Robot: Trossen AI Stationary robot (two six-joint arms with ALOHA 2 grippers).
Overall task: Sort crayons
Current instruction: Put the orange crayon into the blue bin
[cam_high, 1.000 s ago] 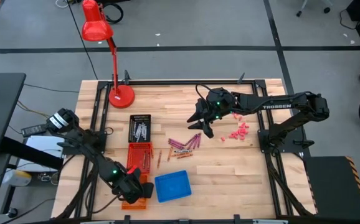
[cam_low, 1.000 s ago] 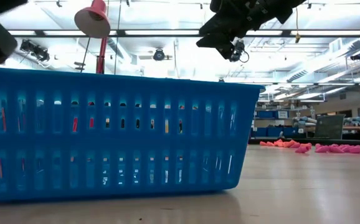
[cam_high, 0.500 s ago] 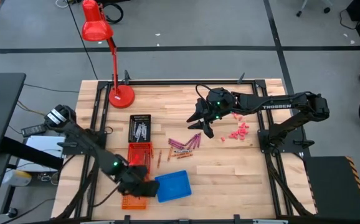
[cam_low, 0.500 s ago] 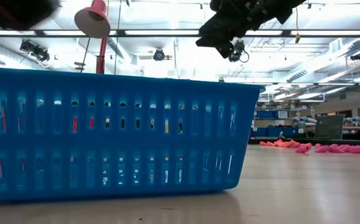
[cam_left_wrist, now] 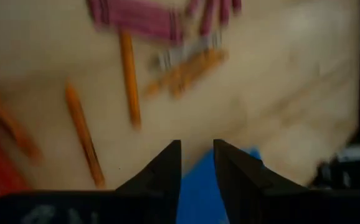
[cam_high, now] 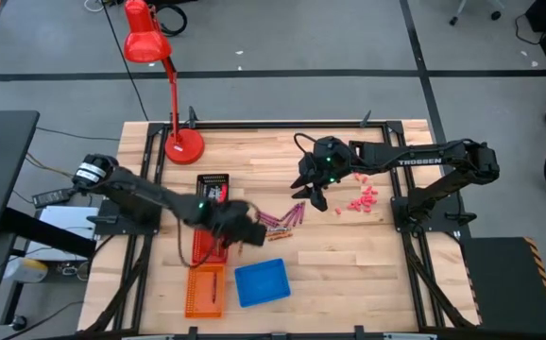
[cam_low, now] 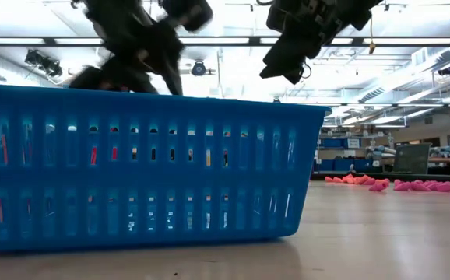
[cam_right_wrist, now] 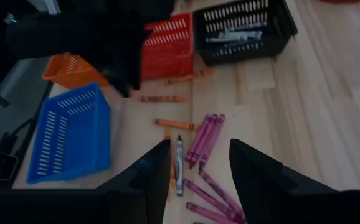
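Crayons [cam_right_wrist: 205, 138] ahead of both open jaws

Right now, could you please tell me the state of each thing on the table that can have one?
Left gripper: jaws a little apart, empty, above the loose crayons.
Right gripper: open, empty, hanging over the crayons.
Black basket: holds grey crayons.
Orange basket: holds one crayon.
Blue basket: empty.
Red basket: contents partly hidden by the left arm.
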